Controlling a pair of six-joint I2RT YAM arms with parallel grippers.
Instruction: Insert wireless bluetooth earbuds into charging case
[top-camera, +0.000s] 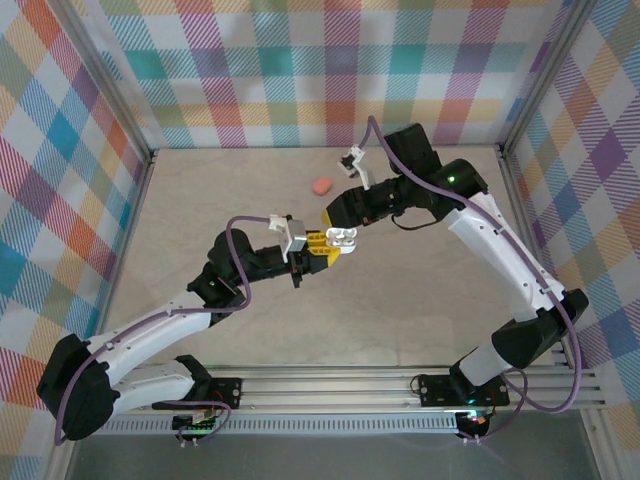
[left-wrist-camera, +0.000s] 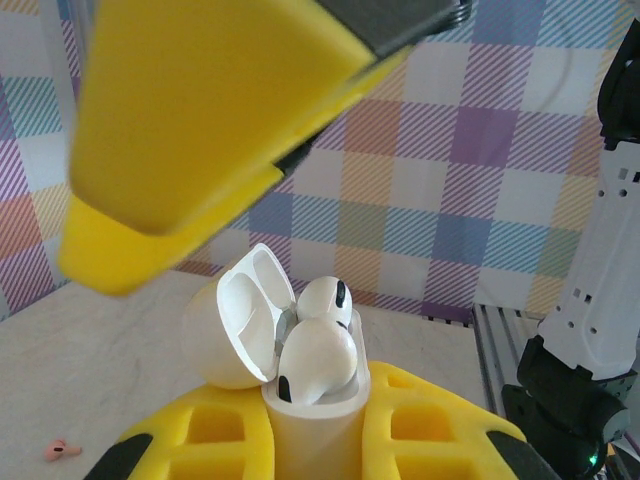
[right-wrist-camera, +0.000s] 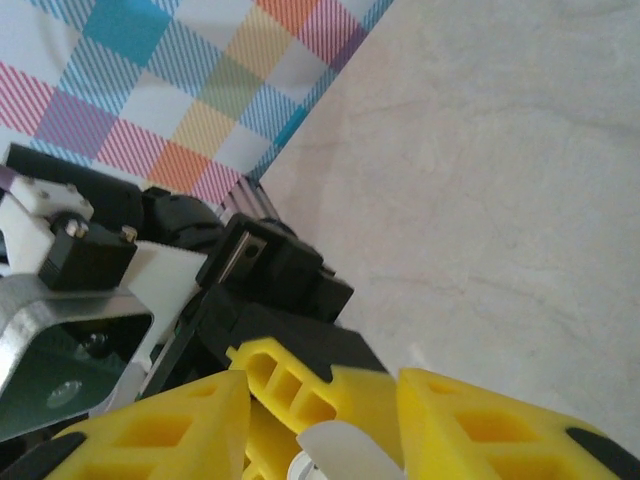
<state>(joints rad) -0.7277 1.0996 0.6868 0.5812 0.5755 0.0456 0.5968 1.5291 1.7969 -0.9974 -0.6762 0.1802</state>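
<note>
The left gripper clamps the white charging case upright with its lid open, so both white earbuds rest in its wells. Just above, the right gripper hovers with jaws parted, seemingly empty.

One white charging case, lid open, serves as the reference point. Two white earbuds sit in it, the back earbud just behind the front one. One salmon-pink case lies on the table, well to the left of the white case in the left wrist view. The same salmon-pink pebble-shaped case lies beyond the white case in the top view. Two robot arms meet at the white case: one left arm and one right arm.
</note>
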